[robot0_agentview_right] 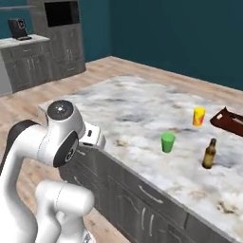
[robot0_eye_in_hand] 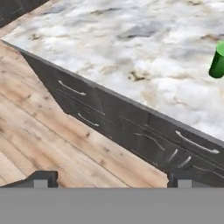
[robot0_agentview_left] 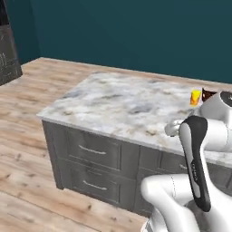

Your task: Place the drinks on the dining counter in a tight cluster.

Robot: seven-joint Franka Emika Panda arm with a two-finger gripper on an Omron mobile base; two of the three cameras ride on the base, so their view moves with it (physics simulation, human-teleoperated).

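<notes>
The end effector (robot0_eye_in_hand: 109,178) stood wide open and empty, short of the worktop (robot0_agentview_right: 142,114) edge. The brown beer bottle (robot0_agentview_right: 209,154) stood far along it, near the green cup (robot0_agentview_right: 167,142), which a careless reach risked toppling. The dark tray (robot0_agentview_right: 229,121) was cut off; a yellow cup stood near it.

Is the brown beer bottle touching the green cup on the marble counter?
Apart. The right base view shows the brown beer bottle standing to the right of the green cup, with a clear strip of bare marble counter between them.
</notes>
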